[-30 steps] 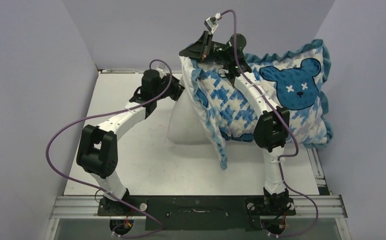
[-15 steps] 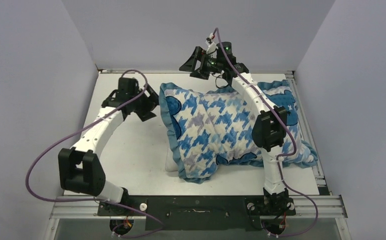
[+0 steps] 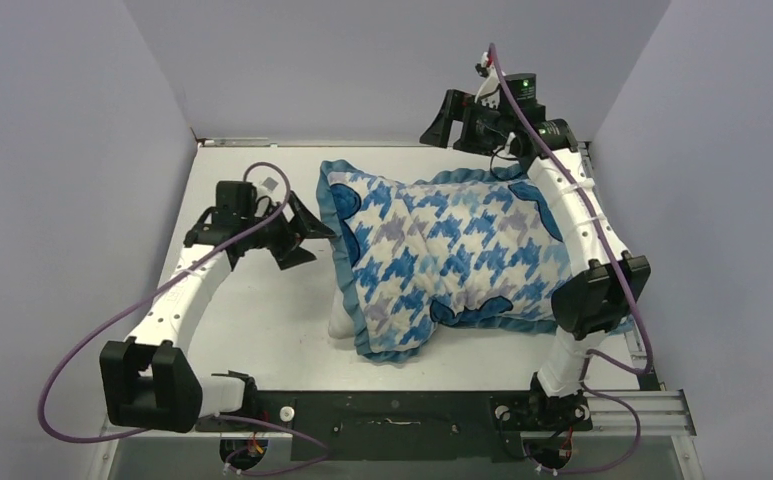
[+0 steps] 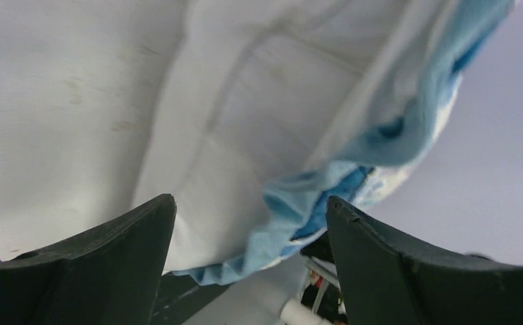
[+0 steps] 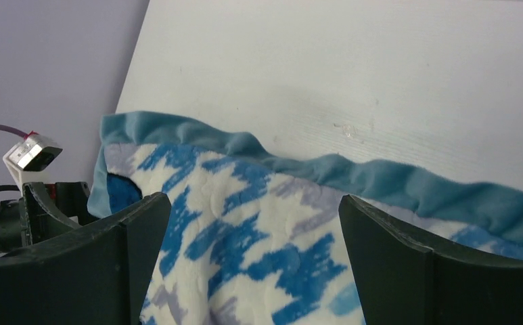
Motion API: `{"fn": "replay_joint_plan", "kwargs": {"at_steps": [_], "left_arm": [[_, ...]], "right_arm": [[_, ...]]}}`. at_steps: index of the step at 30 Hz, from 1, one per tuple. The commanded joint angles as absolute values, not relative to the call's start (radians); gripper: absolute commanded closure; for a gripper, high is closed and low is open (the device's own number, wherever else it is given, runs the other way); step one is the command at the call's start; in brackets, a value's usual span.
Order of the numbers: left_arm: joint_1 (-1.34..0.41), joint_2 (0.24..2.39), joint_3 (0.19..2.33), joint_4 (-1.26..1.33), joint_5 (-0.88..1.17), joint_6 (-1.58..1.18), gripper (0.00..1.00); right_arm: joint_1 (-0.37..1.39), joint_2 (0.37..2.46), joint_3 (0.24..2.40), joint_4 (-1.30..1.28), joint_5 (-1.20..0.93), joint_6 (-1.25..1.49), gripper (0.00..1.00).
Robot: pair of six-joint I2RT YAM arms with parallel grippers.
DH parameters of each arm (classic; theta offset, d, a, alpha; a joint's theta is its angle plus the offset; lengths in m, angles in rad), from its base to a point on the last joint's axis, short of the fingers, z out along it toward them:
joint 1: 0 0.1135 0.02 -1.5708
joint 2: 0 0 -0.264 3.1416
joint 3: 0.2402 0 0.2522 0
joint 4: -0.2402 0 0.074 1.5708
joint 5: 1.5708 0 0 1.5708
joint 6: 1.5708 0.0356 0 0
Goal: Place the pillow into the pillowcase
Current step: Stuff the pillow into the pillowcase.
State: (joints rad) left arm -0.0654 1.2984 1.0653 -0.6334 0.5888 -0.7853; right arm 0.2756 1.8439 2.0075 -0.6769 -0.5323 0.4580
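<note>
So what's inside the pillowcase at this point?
The white pillow: only a corner pokes out of the pillowcase at its near-left opening. The rest is covered by the houndstooth fabric.

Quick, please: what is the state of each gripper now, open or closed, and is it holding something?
Left gripper: open, holding nothing.
Right gripper: open, holding nothing.

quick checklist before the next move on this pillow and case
1. left gripper open, gripping nothing: ok
2. right gripper open, gripping nothing: ok
3. pillowcase lying on the table: ok
4. pillow fully covered: not ok, a white corner sticks out at the near left
5. pillow seated right into the far corners: cannot tell
</note>
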Motion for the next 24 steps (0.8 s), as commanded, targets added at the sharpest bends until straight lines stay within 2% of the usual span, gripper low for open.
{"fn": "replay_joint_plan", "kwargs": {"at_steps": [1, 5, 7, 8, 10, 11, 12, 15, 20, 24], "left_arm": [[-0.204, 1.206, 1.005, -0.345, 0.761, -0.962, 0.21], [-0.290, 1.165, 0.910, -0.263, 0.676, -1.037, 0.22], [-0.312, 1.184, 0.863, -0.222, 0.647, -1.055, 0.27], [-0.317, 1.198, 0.858, -0.203, 0.639, -1.058, 0.36], [-0.318, 1.222, 0.903, -0.233, 0.613, -1.029, 0.67], [-0.318, 1.229, 0.943, -0.290, 0.583, -0.989, 0.85], [-0.319, 1.232, 0.986, -0.343, 0.545, -0.949, 0.98], [-0.290, 1.218, 1.055, -0.435, 0.452, -0.878, 1.00], [-0.128, 1.167, 1.073, -0.525, 0.410, -0.816, 1.00], [-0.028, 1.203, 1.185, -0.664, 0.301, -0.660, 1.00]], "right_arm": [[0.284, 1.751, 1.933, -0.835, -0.469, 0.361, 0.07], [0.284, 1.693, 1.815, -0.841, -0.464, 0.360, 0.07], [0.284, 1.678, 1.766, -0.826, -0.473, 0.364, 0.07], [0.284, 1.677, 1.750, -0.825, -0.478, 0.364, 0.07], [0.285, 1.680, 1.725, -0.826, -0.484, 0.360, 0.07], [0.286, 1.682, 1.717, -0.833, -0.481, 0.351, 0.07], [0.286, 1.682, 1.706, -0.836, -0.479, 0.346, 0.07], [0.287, 1.674, 1.665, -0.831, -0.473, 0.337, 0.07], [0.289, 1.655, 1.634, -0.834, -0.449, 0.332, 0.07], [0.304, 1.652, 1.621, -0.850, -0.413, 0.305, 0.07]]}}
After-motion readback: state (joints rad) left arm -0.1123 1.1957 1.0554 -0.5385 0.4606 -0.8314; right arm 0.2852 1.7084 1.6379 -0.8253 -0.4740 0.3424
